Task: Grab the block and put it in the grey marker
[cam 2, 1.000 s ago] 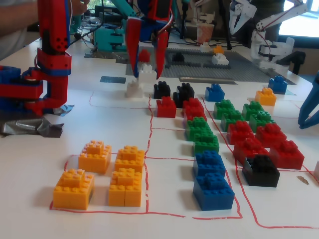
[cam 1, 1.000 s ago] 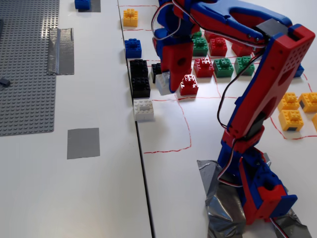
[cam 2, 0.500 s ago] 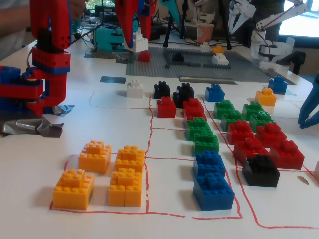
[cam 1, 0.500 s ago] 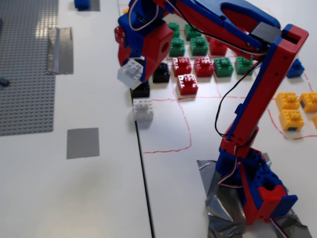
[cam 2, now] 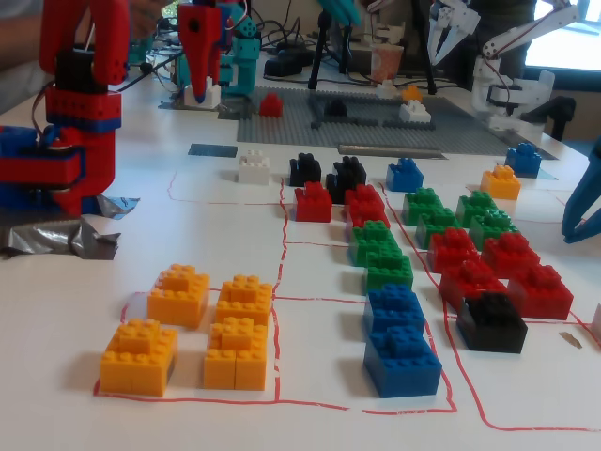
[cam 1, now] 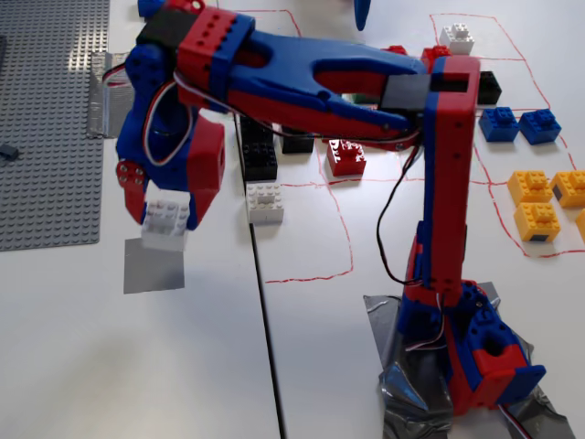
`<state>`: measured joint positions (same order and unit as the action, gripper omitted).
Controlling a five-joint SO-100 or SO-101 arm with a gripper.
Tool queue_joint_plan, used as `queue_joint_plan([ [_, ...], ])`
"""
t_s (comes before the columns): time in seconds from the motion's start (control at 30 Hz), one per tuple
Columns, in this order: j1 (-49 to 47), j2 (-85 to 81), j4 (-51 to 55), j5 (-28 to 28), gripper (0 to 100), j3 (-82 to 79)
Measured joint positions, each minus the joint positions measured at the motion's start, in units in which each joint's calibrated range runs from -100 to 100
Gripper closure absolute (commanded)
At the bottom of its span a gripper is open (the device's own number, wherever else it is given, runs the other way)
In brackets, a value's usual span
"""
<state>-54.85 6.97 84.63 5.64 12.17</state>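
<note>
My gripper [cam 1: 168, 218] hangs at the left of a fixed view, shut on the white block [cam 1: 165, 225]. It holds the block just above the near top edge of the grey marker [cam 1: 154, 266], a flat grey square on the white table. In another fixed view the gripper [cam 2: 202, 79] holds the block [cam 2: 203, 93] in the air, beyond the marker [cam 2: 212, 150]. A second white brick [cam 1: 264, 203] stands loose to the right of the marker; it also shows in that other view [cam 2: 254, 167].
The large grey baseplate [cam 1: 46, 119] and a wrinkled tape strip [cam 1: 99, 91] lie left of the gripper. Black bricks [cam 1: 259, 151], a red brick [cam 1: 345, 157], blue bricks [cam 1: 518, 124] and orange bricks [cam 1: 539, 201] sit in red-lined cells to the right. The arm's base [cam 1: 475, 352] is taped down at lower right.
</note>
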Motion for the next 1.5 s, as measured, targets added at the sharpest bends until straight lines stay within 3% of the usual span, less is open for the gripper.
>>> queue_joint_plan([
  [0.6, 0.6, 12.3, -5.3, 0.9, 100, 5.7],
  [1.5, 0.6, 16.4, -10.0, 1.1, 100, 3.5],
])
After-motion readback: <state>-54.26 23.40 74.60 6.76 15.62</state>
